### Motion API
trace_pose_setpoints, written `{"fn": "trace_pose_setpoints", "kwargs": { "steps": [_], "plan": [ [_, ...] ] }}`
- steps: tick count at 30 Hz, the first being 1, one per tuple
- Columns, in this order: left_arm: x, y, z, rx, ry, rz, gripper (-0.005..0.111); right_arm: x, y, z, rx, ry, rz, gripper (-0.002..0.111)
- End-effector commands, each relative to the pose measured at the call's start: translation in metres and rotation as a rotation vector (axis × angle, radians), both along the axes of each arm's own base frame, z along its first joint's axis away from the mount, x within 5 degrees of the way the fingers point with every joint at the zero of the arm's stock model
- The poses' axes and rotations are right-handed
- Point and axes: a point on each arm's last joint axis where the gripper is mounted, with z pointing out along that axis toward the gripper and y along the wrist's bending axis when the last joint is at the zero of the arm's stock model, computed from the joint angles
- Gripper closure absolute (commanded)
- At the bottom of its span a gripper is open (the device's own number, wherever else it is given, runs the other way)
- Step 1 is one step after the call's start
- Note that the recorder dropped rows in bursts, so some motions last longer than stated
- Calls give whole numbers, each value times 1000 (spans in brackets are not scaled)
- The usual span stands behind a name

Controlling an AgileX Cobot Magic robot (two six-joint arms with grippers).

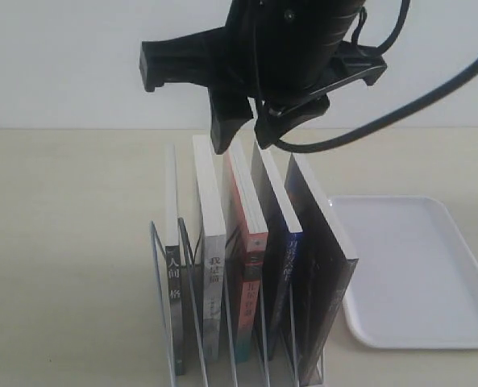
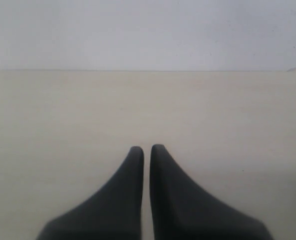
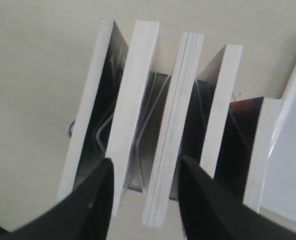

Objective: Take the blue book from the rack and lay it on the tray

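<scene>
Blue book point(image 1: 284, 270) stands upright in the rack point(image 1: 159, 274); right gripper point(image 1: 245, 139) hovers above, jaws part open, empty; left gripper point(image 2: 147, 150) jaws nearly touching, empty.

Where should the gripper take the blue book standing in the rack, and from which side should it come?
Probably at its top edge, from straight above. The blue book stands in the rack between the red-spined book and the large black book, so its covers are shut in and only the top is free. The open right gripper would need one finger on each cover.
</scene>
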Motion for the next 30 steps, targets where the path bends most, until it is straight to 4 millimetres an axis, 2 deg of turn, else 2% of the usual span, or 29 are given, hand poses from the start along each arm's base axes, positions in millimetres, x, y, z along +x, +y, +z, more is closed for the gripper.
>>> {"fn": "trace_pose_setpoints", "kwargs": {
  "steps": [1,11,18,30],
  "plan": [
    [0,0,0,-1,-8,1,102,2,-4,-1,-31,-32,5,68],
    [0,0,0,-1,-8,1,102,10,-11,0,-107,-112,1,68],
    [0,0,0,-1,-8,1,102,26,-32,-23,-131,-18,-74,68],
    [0,0,0,-1,-5,1,102,22,-27,-26,-75,50,-41,68]
  ]
}}
